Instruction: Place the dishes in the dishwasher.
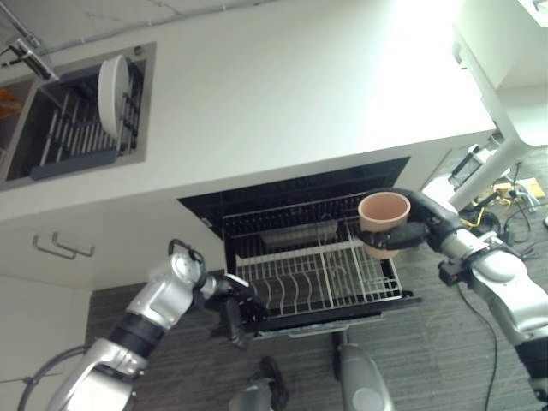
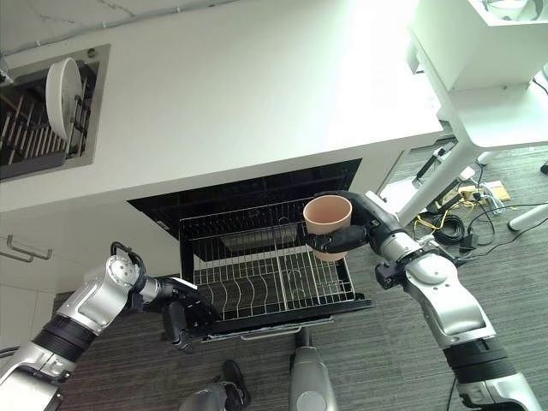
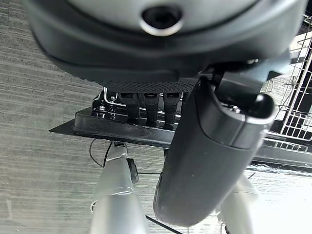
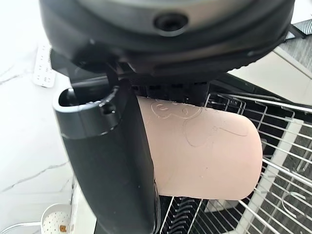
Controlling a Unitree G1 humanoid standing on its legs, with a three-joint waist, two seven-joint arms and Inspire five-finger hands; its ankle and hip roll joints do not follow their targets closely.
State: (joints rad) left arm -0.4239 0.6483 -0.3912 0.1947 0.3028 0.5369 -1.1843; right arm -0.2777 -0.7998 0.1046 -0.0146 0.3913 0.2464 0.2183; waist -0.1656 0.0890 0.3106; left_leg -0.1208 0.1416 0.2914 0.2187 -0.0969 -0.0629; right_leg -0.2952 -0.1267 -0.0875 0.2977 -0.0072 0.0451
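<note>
Right hand (image 2: 347, 238) clamped on a pink cup (image 2: 328, 217), thumb and fingers curled round its side; cup upright, mouth up, held above the right part of the pulled-out wire rack (image 2: 257, 282). Left hand (image 2: 181, 315) at the rack's front left corner, fingers open at the dark front edge (image 3: 112, 129). White plate (image 1: 112, 84) on edge in the sink rack (image 1: 81, 128), well apart from the dishwasher (image 1: 291, 193) set under the white counter (image 1: 282, 94).

White countertop (image 1: 282, 94) w/ sink (image 1: 26, 128) holding rack, plate (image 1: 111, 84).
</note>
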